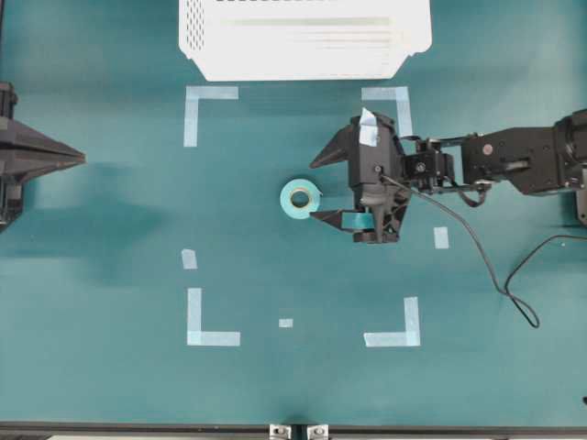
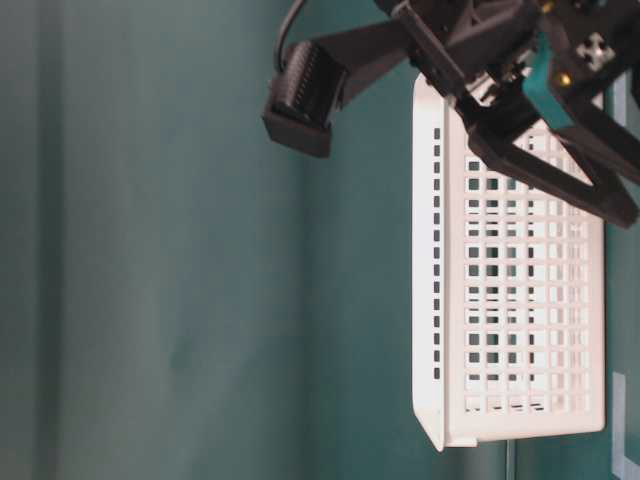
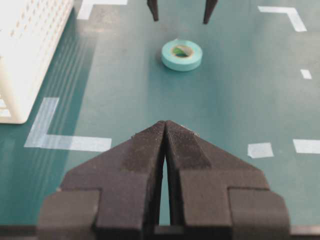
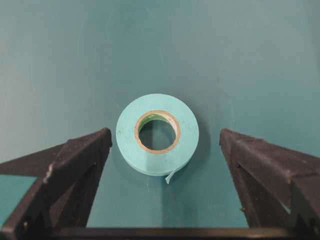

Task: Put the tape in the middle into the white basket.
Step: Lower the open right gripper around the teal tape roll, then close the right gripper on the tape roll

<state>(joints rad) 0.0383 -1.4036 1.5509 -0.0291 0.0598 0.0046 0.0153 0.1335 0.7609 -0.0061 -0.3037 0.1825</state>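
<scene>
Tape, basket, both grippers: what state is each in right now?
tape: lying flat on the table, ungripped, loose end sticking out, framed by the right fingers.
white basket: at the table's far edge, no tape visible inside.
right gripper: open wide, beside the tape.
left gripper: shut, holding nothing, away from the tape.

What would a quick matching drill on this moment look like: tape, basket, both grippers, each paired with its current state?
Things:
1. tape
2. white basket
3. left gripper
4. right gripper

States:
A. jaws shut, far from the roll
B. lying flat on the green table, ungripped
C. jaws wide open, roll just ahead of the tips
D. at the table's far edge, nothing visible inside

Pairs: 1-B, 2-D, 3-A, 4-C
</scene>
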